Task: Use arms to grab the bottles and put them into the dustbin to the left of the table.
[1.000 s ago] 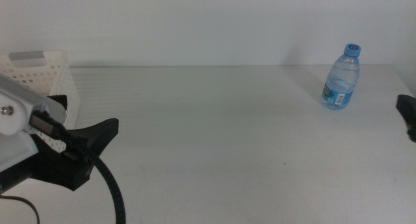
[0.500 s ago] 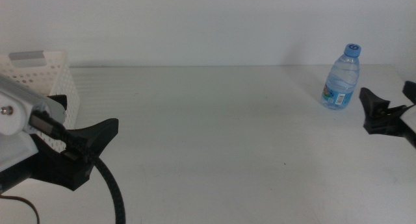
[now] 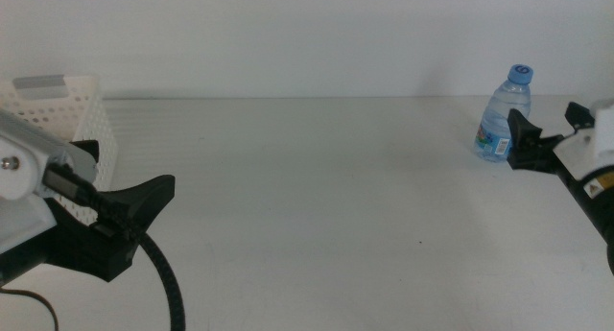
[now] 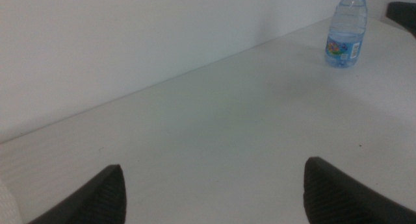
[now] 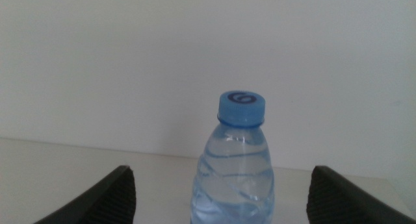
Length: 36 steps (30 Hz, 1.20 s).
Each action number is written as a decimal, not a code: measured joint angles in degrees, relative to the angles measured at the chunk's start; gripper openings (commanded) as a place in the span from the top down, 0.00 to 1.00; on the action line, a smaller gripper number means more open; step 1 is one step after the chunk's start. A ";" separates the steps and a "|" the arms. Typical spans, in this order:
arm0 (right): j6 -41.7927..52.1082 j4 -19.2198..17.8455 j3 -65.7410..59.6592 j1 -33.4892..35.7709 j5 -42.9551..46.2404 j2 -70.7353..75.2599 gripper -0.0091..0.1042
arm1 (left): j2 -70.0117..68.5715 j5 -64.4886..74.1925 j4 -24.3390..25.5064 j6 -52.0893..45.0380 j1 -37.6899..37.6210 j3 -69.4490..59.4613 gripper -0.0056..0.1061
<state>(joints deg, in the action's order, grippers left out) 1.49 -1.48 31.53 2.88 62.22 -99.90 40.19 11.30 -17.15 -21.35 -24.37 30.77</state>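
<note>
Right tool (image 3: pixel 549 144): my jaws stand apart, just beside the bottle.
Bottle (image 3: pixel 504 115): small, clear, blue cap, blue label; upright at the bench's (image 3: pixel 317 197) far right.
Left tool (image 3: pixel 129 211): my jaws spread wide, waiting by the dustbin (image 3: pixel 59 106).

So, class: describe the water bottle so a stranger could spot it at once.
On the white table, look to its far right corner by the wall. The water bottle stands upright there, beside the right pincer: small, clear, blue-capped, with a blue label.
</note>
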 measured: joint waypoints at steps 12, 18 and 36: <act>1.36 2.04 10.83 0.00 -3.23 -10.18 0.14 | 0.00 0.00 0.00 0.00 0.00 0.00 0.14; 1.50 4.10 15.88 0.00 -3.36 -14.78 0.14 | 0.00 0.00 0.00 0.00 0.00 0.00 0.14; 1.64 3.93 27.98 0.00 -6.42 -26.54 0.24 | 0.00 0.00 0.00 0.00 0.00 0.00 0.14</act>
<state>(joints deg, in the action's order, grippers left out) 3.13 2.45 59.51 2.88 55.80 -126.44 40.19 11.30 -17.15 -21.35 -24.37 30.77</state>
